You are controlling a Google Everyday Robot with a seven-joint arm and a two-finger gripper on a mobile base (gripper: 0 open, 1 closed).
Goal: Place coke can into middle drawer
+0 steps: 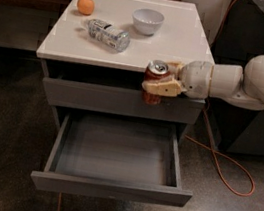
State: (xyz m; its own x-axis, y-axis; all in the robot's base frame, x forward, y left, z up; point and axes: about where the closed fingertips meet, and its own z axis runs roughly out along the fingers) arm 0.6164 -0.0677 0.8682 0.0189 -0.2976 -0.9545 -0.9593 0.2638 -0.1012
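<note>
Claw [160, 82] is clenched on the coke can [156, 72], side grasp, one cream finger [159, 87] across the front of the can and the other behind it, so the can stays upright with the silver top up. The can is off the worktop [184, 40], hanging just past its front edge near the front right corner. It sits in front of the shut top drawer front [98, 97] and above the back right part of the middle drawer [114, 150]. That drawer is pulled fully out, grey tray bare, nothing in the way. The arm [257, 84] reaches in horizontally from the right, which likely keeps the wrist clear of the worktop edge and leaves room to go down. My read: carry step, can lifted and moved out, lowering and release not yet done, roughly halfway through. The next move probably needs a shift toward the drawer front and then straight down, since the can is close to the top drawer front and could clip it. The clear bottle [109, 35] lies on its side mid-worktop. The orange [85, 5] is near the back left corner and the white bowl [147, 20] is at the back, all well apart from the claw. An orange cable [223, 164] is on the floor at the right.
</note>
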